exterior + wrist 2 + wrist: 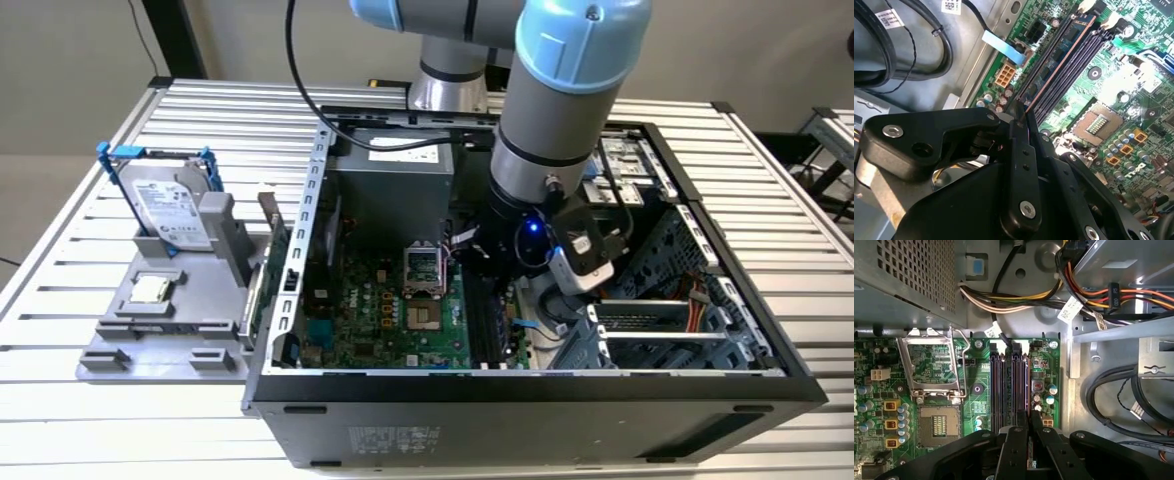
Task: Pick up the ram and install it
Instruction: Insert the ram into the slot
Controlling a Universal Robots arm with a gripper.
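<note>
My gripper (486, 264) is down inside the open computer case (287, 300), over the black memory slots (1004, 385) of the green motherboard (1104, 85). The ram (1056, 67) stands on its edge along one slot. In the second wrist view its thin copper-coloured top edge runs away from the black fingers (1019, 150), with dark chips on its side. The gripper (1022, 114) is shut on the near end of the stick. In the first wrist view the gripper (1029, 424) sits right above the slot by the small capacitors. How deep the ram sits in the slot is hidden.
A grey power supply (394, 190) and bundled cables (1019, 297) lie beyond the slots. The CPU socket (936, 425) is beside them. Drive cages (667, 330) fill the case at the exterior view's right. A hard drive in a blue frame (167, 205) stands on a grey fixture outside the case.
</note>
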